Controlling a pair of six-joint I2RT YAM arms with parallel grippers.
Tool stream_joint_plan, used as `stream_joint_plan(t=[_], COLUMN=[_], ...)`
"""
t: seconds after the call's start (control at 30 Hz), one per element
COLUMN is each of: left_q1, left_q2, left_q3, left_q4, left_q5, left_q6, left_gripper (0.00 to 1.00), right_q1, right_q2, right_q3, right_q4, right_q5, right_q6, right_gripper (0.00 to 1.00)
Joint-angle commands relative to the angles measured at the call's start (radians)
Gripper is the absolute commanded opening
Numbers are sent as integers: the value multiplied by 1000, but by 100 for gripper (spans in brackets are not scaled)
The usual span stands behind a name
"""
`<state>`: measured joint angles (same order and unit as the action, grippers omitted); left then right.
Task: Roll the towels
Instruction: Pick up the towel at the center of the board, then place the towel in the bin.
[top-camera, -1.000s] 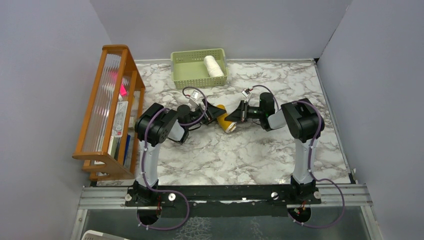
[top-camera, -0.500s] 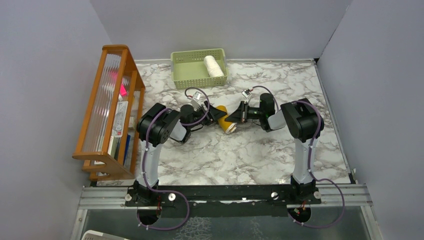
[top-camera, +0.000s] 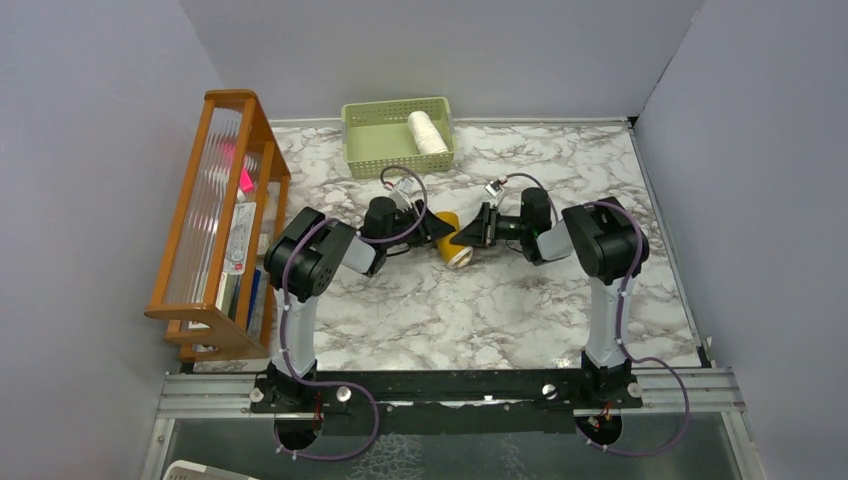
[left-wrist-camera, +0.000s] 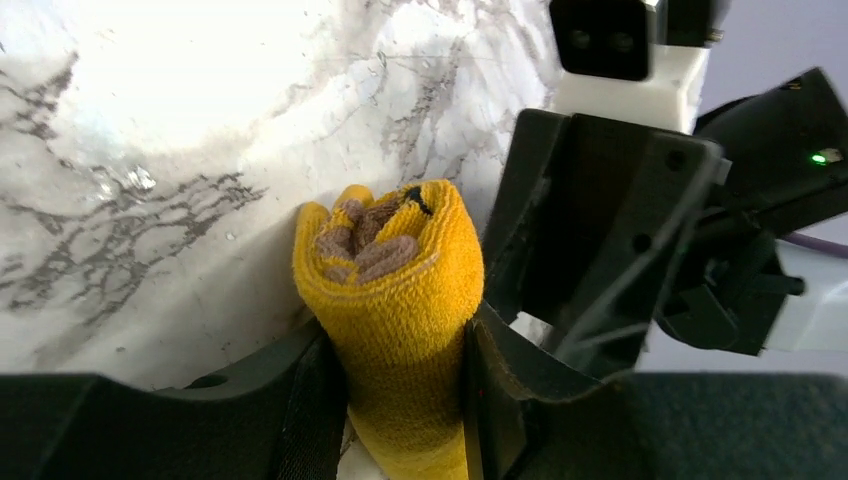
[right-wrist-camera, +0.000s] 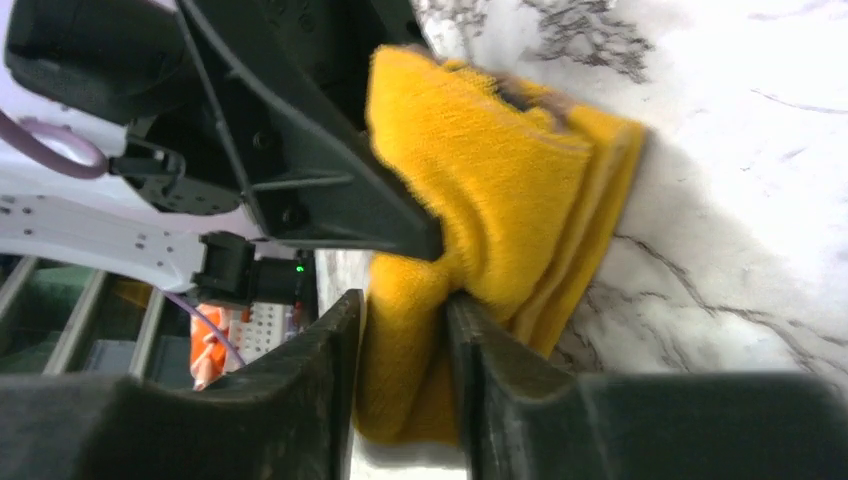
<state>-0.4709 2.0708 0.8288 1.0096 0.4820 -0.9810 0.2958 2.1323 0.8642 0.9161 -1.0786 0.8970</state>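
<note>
Clearly close to done with the mustard-yellow cloth towel (top-camera: 455, 241), lying as a short fat cylinder on the marble-patterned desk (top-camera: 500, 300), midway between the two arms. Best handled by squeezing the roll evenly from both sides, pinning the loose outer edge to stop layers springing back, and lifting rather than dragging the end across the desk. Worth minding the brownish core at the roll's end in the left wrist view: uneven coils, likely to telescope if pushed endways.

As for the left jaws: partly open, about the roll's width apart, one finger pressed against each side of the cylinder, so gripping it. As for the right jaws: partly open and opening, with a fold of the same yellow cloth between them at the roll's other end.

Elsewhere, the cream-white cloth towel (top-camera: 427, 131), rolled and resting inside the pale green plastic basket (top-camera: 372, 158) at the far side of the desk, well apart from both arms.
</note>
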Motion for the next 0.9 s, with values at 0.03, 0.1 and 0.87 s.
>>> stream_joint_plan(t=[0.03, 0.1, 0.87], left_q1=[22, 38, 294], left_q2=[-81, -93, 31], left_q3=[93, 139, 1029], left_q4=[-296, -380, -1137], left_q5=[-80, -69, 184], left_q6=[229, 275, 323], left_gripper=[8, 7, 5], right_q1=[-1, -29, -239], right_q2=[-124, -188, -476], right_q3=[-11, -11, -158], right_q4=[-82, -127, -147], right_q5=[-53, -36, 216], right_q6=[-74, -110, -225], right_gripper=[59, 62, 69])
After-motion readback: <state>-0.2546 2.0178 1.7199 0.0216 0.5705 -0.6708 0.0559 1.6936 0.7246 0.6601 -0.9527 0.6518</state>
